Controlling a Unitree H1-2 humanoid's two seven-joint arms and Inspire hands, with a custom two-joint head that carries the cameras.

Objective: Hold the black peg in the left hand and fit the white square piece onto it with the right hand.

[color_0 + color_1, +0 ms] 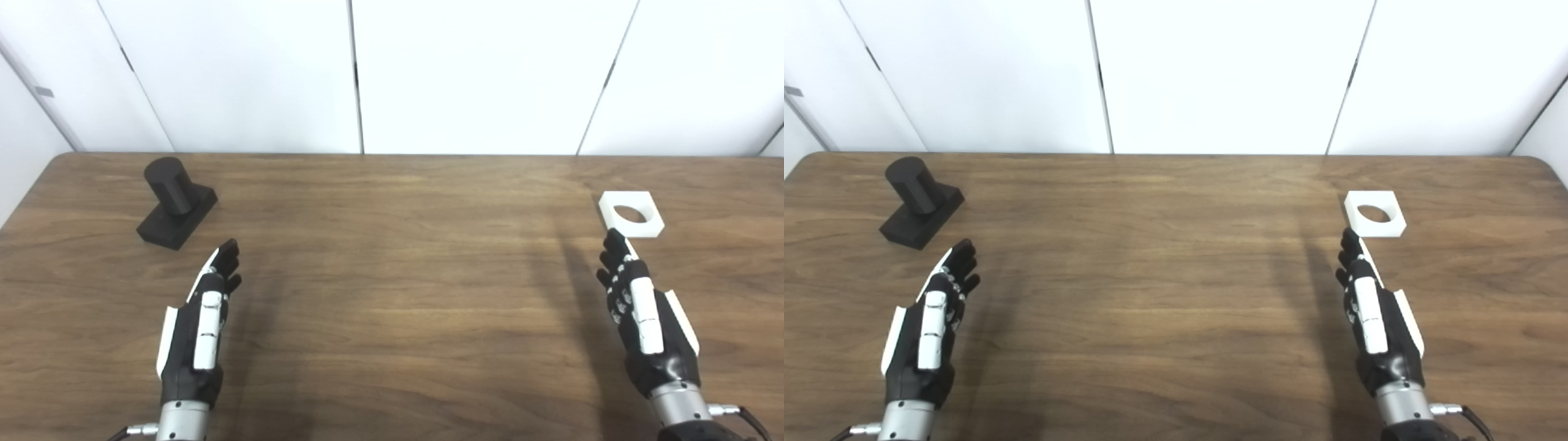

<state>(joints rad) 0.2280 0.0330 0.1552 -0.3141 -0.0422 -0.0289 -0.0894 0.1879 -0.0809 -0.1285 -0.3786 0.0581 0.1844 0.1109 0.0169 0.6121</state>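
The left hand [199,324] hovers over the near left of the brown wood-grain surface [392,294], edge-on, its fingers straight, apart and holding nothing. Just beyond its fingertips, near the far left corner, stands the black peg [174,202], a short round cylinder upright on a flat rectangular black base, untouched. The right hand [643,318] is posed the same way on the near right, fingers extended, empty and pointing away. Just past its fingertips the white square piece [632,214] with a round hole through its middle lies flat on the surface. Peg and square piece are well apart. White wall panels [484,73] close off the back.
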